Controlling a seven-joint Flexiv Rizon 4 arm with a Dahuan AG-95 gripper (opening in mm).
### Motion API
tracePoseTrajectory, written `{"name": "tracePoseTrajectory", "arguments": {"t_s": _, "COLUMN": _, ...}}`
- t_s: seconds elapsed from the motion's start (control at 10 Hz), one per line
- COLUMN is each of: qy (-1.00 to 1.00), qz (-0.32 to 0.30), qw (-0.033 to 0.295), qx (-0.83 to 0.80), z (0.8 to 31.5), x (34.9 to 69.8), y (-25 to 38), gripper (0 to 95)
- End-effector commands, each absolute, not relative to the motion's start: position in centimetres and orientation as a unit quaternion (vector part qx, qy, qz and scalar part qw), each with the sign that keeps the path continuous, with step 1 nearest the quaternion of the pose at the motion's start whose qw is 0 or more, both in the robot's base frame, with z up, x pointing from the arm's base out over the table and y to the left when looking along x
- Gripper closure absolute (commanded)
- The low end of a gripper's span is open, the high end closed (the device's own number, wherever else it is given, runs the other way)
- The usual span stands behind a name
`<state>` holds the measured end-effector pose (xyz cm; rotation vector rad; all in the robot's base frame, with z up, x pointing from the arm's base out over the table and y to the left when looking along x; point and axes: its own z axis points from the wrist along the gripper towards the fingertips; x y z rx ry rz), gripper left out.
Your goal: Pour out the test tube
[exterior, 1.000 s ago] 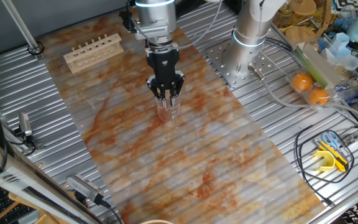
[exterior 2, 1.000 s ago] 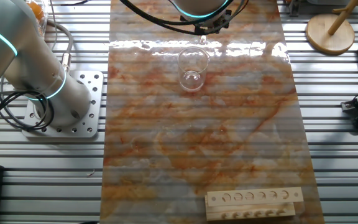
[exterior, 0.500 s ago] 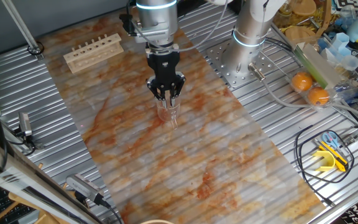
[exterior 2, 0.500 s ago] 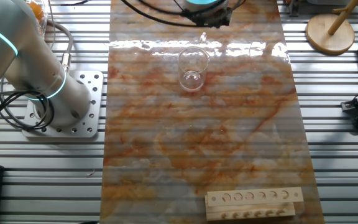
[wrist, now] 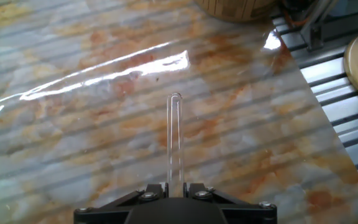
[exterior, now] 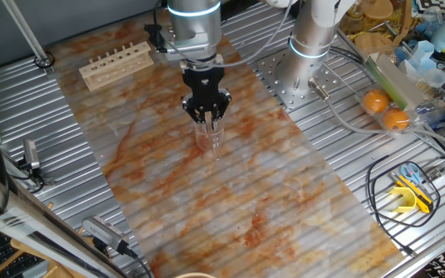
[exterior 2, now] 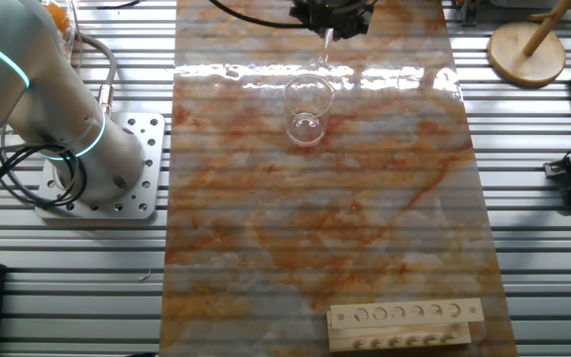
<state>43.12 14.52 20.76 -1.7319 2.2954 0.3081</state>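
tube: the claw [wrist: 174, 186] had its fingers closed down to just the width of the tube [wrist: 174, 137], which it pinched at one end; the rest stuck out past the tips, rounded end farthest from the camera. From the hand camera it looked empty to me, but clear glass is hard to call.

beaker: sat on the mat right under the claw [exterior: 205, 114] in the side camera, with the tube [exterior: 214, 133] reaching down at it. From the opposite camera the tube [exterior 2: 322, 50] was a thin sliver hanging just beyond the beaker [exterior 2: 306, 110] rim.

how I'd do the pour: my guess is it was lining up or just starting to tip. I'd keep the tube mouth over the rim, tip slowly, and not bump glass on glass. A smooth thin tube in two narrow fingers could slip or swivel, so no jerks.

materials: tube very slim, straight, nearly invisible. Beaker wider, clear, thick base. Mat [exterior 2: 365, 248] glossy, orange-grey marble print, big glare streaks.

rack: pale wood block with a row of holes, well away from the beaker, rack [exterior: 116, 63] near the far edge of the mat.

table: ribbed aluminium [exterior: 346, 123] all round.
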Motion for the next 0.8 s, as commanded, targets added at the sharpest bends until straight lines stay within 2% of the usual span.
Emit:
{"name": "tracePoseTrajectory", "arguments": {"t_s": 0.1, "qy": 0.783, "qz": 0.121, "qw": 0.139, "qx": -0.595, "z": 20.8, "x": 43.1, "y": 14.1, "gripper": 95.0}}
{"name": "tracePoseTrajectory", "arguments": {"t_s": 0.5, "qy": 0.76, "qz": 0.173, "qw": 0.19, "qx": -0.597, "z": 21.3, "x": 43.3, "y": 12.9, "gripper": 95.0}}
{"name": "tracePoseTrajectory", "arguments": {"t_s": 0.8, "qy": 0.751, "qz": 0.192, "qw": 0.21, "qx": -0.595, "z": 21.5, "x": 43.4, "y": 13.1, "gripper": 95.0}}
